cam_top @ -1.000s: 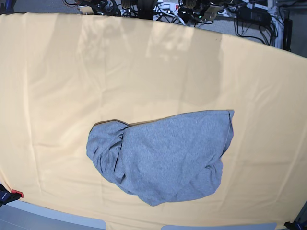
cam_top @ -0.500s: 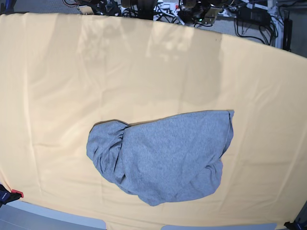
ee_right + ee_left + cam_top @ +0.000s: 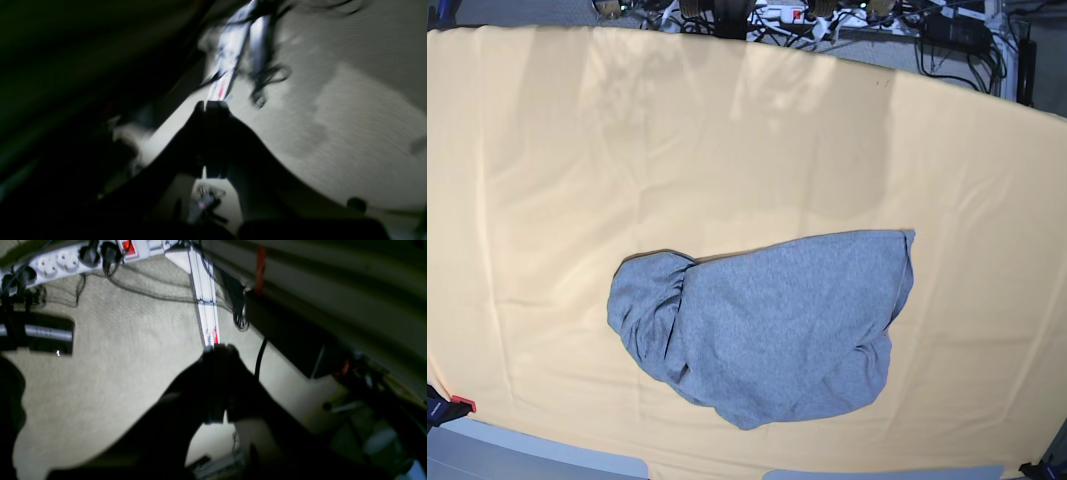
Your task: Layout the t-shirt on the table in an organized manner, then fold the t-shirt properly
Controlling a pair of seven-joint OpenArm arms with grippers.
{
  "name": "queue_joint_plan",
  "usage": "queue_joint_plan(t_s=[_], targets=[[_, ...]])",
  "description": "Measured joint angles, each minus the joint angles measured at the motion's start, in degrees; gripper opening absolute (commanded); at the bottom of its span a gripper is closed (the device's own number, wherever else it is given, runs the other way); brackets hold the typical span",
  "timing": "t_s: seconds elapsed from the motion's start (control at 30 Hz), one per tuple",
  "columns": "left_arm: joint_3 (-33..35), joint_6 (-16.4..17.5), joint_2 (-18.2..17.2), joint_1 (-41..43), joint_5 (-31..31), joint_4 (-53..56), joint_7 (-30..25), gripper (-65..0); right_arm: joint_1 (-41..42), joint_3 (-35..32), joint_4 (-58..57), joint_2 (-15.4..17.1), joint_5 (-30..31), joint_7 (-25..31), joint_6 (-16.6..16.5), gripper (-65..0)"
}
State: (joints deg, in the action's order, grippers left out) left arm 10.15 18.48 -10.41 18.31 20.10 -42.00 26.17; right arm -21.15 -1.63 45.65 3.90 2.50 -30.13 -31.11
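Observation:
The t-shirt (image 3: 762, 325) lies crumpled in a rounded heap on the table (image 3: 727, 150), plain grey side up, bunched in folds at its left end, with a straight hem at the upper right. No lettering shows. Both grippers show partly at the top edge of the base view. My left gripper (image 3: 218, 350) is a dark silhouette with its fingers pressed together, shut on nothing, over carpeted floor. In the right wrist view my right gripper (image 3: 210, 105) is likewise shut and empty above the floor. Neither wrist view shows the shirt.
Pale yellow-orange cloth covers the table around the shirt on all sides. A white power strip (image 3: 60, 261), cables and a white rail (image 3: 206, 306) lie on the carpet below my left gripper. More cables and equipment (image 3: 947, 40) sit behind the table's far edge.
The shirt lies as before. Dark shapes behind the table's far edge have shifted, and more of the floor clutter shows there.

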Motion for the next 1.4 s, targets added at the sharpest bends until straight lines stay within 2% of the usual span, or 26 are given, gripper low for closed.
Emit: queue_joint_plan(t_s=[0.07,0.17,0.27,0.43,0.57,0.7,0.87,1.0,1.1,1.17,1.27,1.4], targets=[[0.0,0.3,-1.9,3.0,2.8,-4.7,1.4,-65.0,-3.5,-0.1,6.0,-0.2,0.7,-3.5,-1.6,-65.0],[0.0,0.4,-5.5,7.9,4.7,-12.7,4.1,-65.0,-9.0,0.0,15.3,0.2,6.4,-7.1,-0.9,-65.0],[-0.1,-0.2,-9.3,13.2,7.1,-21.0,6.8,-65.0,-15.3,0.0,24.7,2.1,10.3,-10.0,0.0,-65.0],[-0.4,-0.4,-14.6,21.5,9.4,-36.8,10.0,-65.0,-27.0,0.0,39.8,6.1,13.0,-11.5,1.7,-65.0],[-5.2,-0.5,-17.8,28.9,9.4,-48.3,10.2,-65.0,-34.8,0.0,51.6,8.6,13.2,-11.2,3.2,-65.0],[-13.0,-0.4,-18.1,35.8,9.7,-58.9,11.0,-65.0,-42.3,0.2,62.6,9.4,13.0,-11.3,5.5,-65.0],[-22.1,0.2,-18.1,42.1,11.3,-70.4,15.0,-65.0,-48.7,0.7,75.1,9.4,10.0,-11.5,8.5,-65.0],[-27.8,4.0,-18.1,45.4,15.3,-76.4,17.3,-65.0,-52.9,1.5,83.3,9.4,10.1,-12.8,8.6,-65.0],[-31.2,4.7,-18.1,46.2,17.6,-79.8,20.0,-65.0,-52.9,3.2,88.4,9.3,10.1,-13.4,8.3,-65.0],[-33.2,4.7,-18.2,46.1,17.7,-81.3,20.8,-65.0,-52.5,4.9,88.9,9.3,10.4,-11.8,8.3,-65.0],[-35.5,4.7,-18.1,46.0,19.0,-83.3,20.9,-65.0,-52.9,7.7,88.5,9.4,10.1,-14.0,8.2,-65.0],[-36.5,4.8,-18.1,45.6,20.0,-84.6,20.8,-65.0,-52.6,10.6,88.5,9.4,10.3,-11.8,8.2,-65.0]])
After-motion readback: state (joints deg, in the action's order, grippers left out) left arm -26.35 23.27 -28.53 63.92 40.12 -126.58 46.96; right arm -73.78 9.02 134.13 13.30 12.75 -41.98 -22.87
